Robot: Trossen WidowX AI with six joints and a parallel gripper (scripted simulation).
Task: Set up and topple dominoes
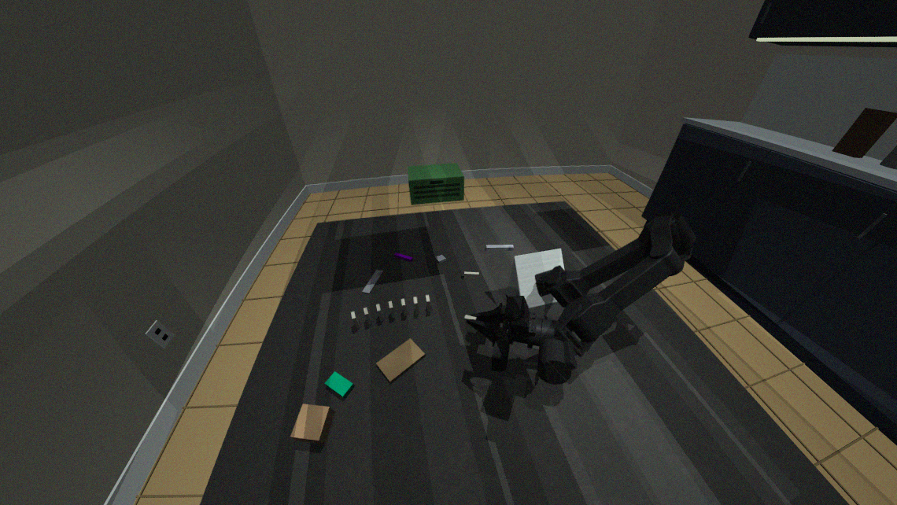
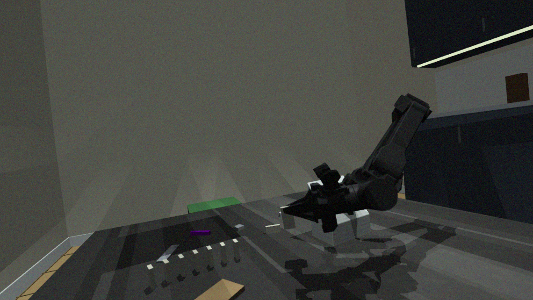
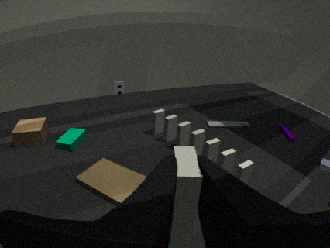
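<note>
In the top view, the tool [image 1: 477, 319] [image 2: 290, 211] [image 3: 183, 163] is nearly shut, its fingertips closed on a pale domino [image 1: 470, 317] [image 2: 287, 217] [image 3: 188, 194], to the right of the standing row of seven dominoes [image 1: 403, 302] [image 2: 208, 247] [image 3: 198, 132] on the dark bench [image 1: 433, 433] [image 2: 276, 283] [image 3: 128, 145]. The exterior view shows the tool reaching leftward with that domino at its tips, apart from the row, while another pale domino [image 1: 471, 273] [image 2: 272, 228] rests on the bench beyond the row's right end. In the wrist view, the gripped domino stands between the two dark fingers, with the row beyond it and a tan block [image 3: 111, 180] to the left.
</note>
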